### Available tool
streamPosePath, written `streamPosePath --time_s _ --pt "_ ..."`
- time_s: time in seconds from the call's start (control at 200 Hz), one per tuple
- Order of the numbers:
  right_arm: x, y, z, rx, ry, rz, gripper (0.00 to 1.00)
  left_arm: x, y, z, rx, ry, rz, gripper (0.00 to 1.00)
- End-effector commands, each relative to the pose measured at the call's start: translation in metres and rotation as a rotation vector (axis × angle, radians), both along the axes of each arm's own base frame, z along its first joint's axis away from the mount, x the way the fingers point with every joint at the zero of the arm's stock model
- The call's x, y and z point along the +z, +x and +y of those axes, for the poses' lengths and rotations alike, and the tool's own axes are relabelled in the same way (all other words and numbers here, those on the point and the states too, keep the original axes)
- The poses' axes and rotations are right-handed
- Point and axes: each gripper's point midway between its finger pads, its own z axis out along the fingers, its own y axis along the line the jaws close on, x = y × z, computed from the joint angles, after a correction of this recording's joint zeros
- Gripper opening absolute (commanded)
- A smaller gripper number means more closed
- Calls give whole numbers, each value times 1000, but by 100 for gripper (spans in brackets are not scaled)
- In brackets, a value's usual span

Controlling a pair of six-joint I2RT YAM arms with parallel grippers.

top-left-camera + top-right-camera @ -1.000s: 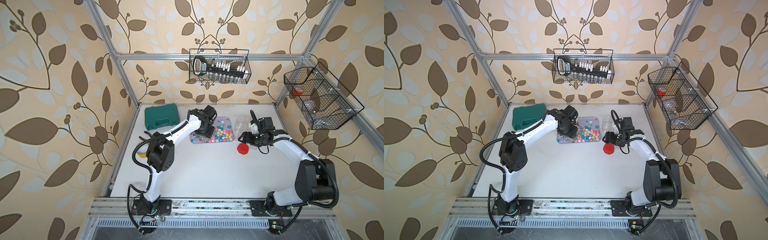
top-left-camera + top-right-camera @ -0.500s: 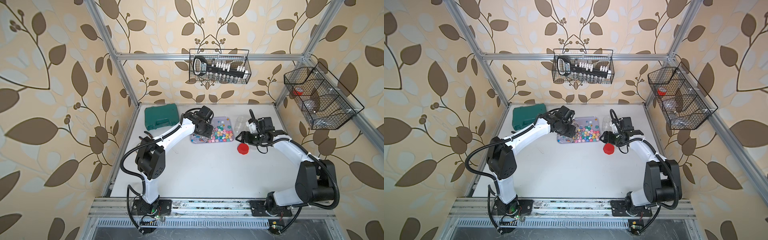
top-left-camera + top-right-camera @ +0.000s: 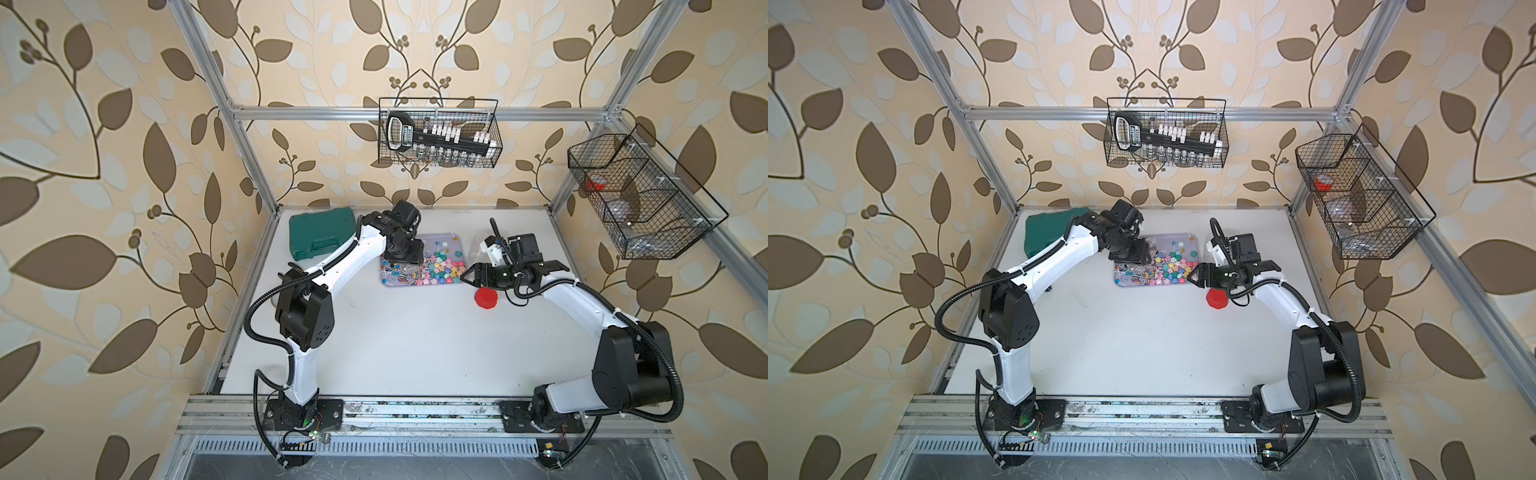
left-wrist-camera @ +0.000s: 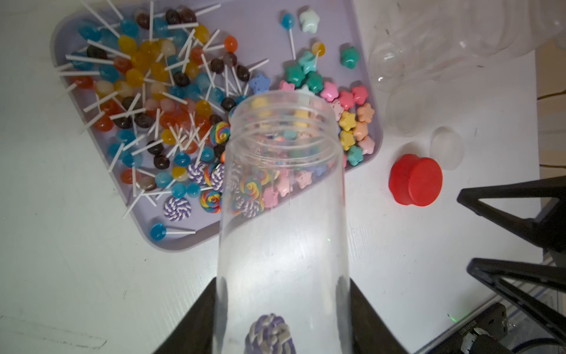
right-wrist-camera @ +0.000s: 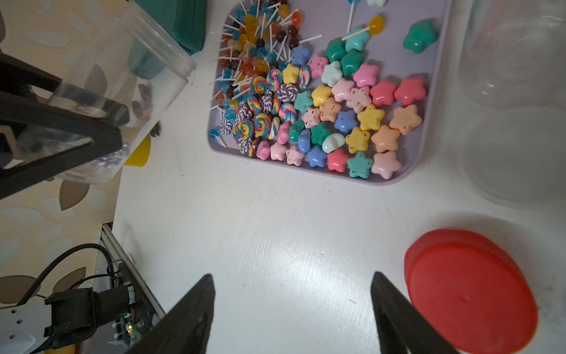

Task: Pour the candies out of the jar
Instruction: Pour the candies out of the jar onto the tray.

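Observation:
My left gripper (image 4: pixel 283 283) is shut on the clear jar (image 4: pixel 281 214), gripping its body near the base. The jar is tilted, with its open mouth over the lilac tray (image 4: pixel 171 245). One purple swirled candy (image 4: pixel 271 335) still lies inside, near the base. The other candies (image 4: pixel 171 101) lie heaped on the tray: lollipops, stars and swirls. In both top views the left gripper (image 3: pixel 405 253) (image 3: pixel 1131 255) is at the tray's left part. My right gripper (image 5: pixel 291 275) hangs open and empty over bare table beside the red lid (image 5: pixel 468 294), right of the tray (image 5: pixel 382 180).
Empty clear containers (image 4: pixel 428 61) and a small clear cap (image 4: pixel 447 147) stand just right of the tray. A green case (image 3: pixel 322 237) lies at the back left, and a yellow object (image 5: pixel 139 150) at the left edge. Wire baskets (image 3: pixel 438 133) hang on the back and right walls.
The left arm's elbow has swung outward to the left while its gripper stayed over the tray with the jar. The right arm has moved a little up and to the left, toward the tray.

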Motion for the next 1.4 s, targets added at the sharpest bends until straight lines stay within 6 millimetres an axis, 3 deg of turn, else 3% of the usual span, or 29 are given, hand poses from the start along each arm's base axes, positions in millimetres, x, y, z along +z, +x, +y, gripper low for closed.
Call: streamPosePath --time_s 0.0,0.145,0.315,0.405,0.54,0.6,0.66,0.88,0.97,1.195,1.395 --pt "-8 -6 3 19 3 14 77 -13 -11 14 17 74 73 26" --pt "-13 -5 3 21 2 29 77 -59 -15 24 13 157 105 26" --pt "-16 -6 1 18 -9 37 77 -83 -24 24 -5 213 143 25" --pt "-18 -6 2 21 -9 45 77 -77 -22 22 -14 227 142 18" --pt "-17 -5 1 19 -15 42 77 -36 -8 18 -16 207 41 16" --pt "-17 -5 0 18 -16 42 77 -27 -4 17 -18 198 -1 18" --pt "-17 -5 0 19 -17 42 77 -32 -6 20 -20 211 9 18" --pt "-18 -6 0 17 -21 43 77 -91 -33 27 -13 267 204 18" --pt "-19 -7 -1 17 -22 46 77 -104 -41 30 -17 284 253 18" --pt "-16 -6 1 21 -13 44 77 -93 -40 30 -42 304 270 19" --pt "-16 -7 1 21 -16 41 77 -60 -34 26 -38 272 195 20"
